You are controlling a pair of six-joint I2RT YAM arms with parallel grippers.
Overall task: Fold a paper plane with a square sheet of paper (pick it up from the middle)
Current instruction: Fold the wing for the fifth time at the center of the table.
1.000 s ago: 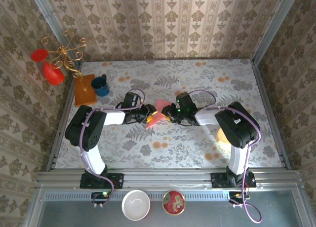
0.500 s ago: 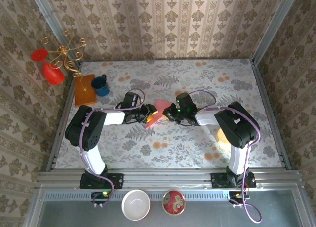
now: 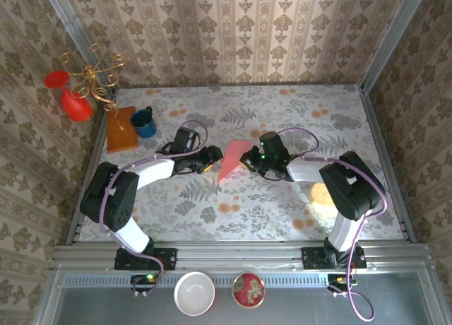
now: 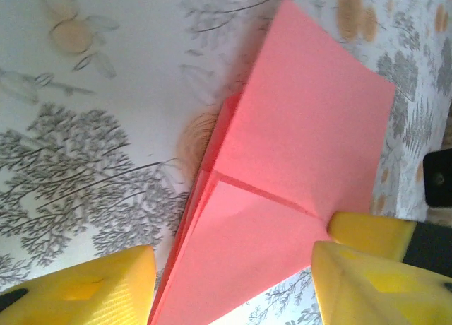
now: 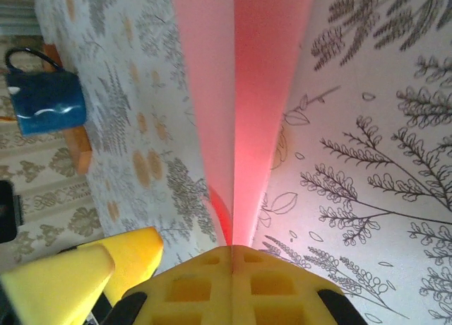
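Creases make or break this step. The paper plane (image 3: 232,157) is only half made. It is a long pink shape with a fold down its middle. It sits off to the right of the blue mug (image 3: 145,122), well apart from it and a bit closer to the arms than the mug is.

The right gripper (image 5: 232,251) is on the side of the plane far from the mug. Its yellow fingers (image 5: 282,290) are pressed tight together, with the middle fold of the plane pinched between them. The left gripper (image 4: 233,268) is on the mug's side of the plane. Its jaws stand wide apart and the paper lies between them. One finger is right at the paper's edge, but nothing is being squeezed.

I think the job now is to hold the plane by its ridge and press the next fold. The right gripper should hold firm and not twist, because thin paper bends and tears easily. The left gripper should come in slowly from the mug side and line up with the flap. It should close only when the edges match. A crooked squeeze would leave a crooked wing. Pulling apart could rip the paper, so both grippers should move together.
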